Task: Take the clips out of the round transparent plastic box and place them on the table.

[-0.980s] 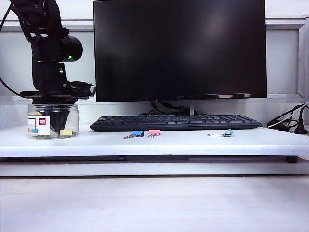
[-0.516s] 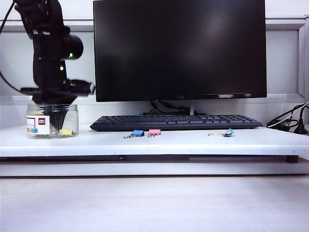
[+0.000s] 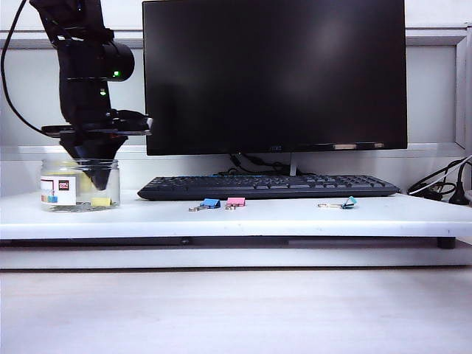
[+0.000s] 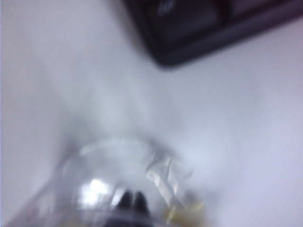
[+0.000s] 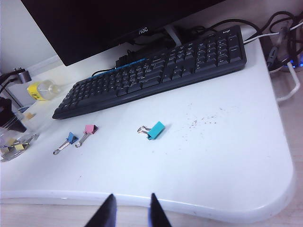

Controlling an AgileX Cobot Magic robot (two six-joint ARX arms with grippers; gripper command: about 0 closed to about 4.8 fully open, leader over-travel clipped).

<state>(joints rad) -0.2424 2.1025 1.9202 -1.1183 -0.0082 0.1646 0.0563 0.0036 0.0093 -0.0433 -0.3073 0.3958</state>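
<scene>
The round transparent plastic box point(image 3: 53, 171) stands at the left end of the white table point(image 3: 295, 217). A yellow clip point(image 3: 101, 200) lies on its bottom. My left gripper point(image 3: 98, 181) points down inside the box, above that clip, shut, with nothing visible between its tips. The left wrist view is blurred: dark fingertips point(image 4: 127, 201) pressed together over the box rim point(image 4: 118, 144), a yellow clip point(image 4: 187, 213) beside them. My right gripper point(image 5: 131, 205) hangs over the table's front edge, open and empty. It sees the box point(image 5: 12, 144) with clips point(image 5: 19, 147) far off.
A black keyboard point(image 3: 269, 186) and monitor point(image 3: 274, 74) stand behind. A blue clip point(image 3: 211, 203), a pink clip point(image 3: 236, 201) and a teal clip point(image 3: 348, 202) lie in front of the keyboard. Cables point(image 3: 442, 188) are at the right end.
My left gripper has risen inside the box and drifted slightly right, still shut. The yellow clip stays on the bottom and the box has not moved.
</scene>
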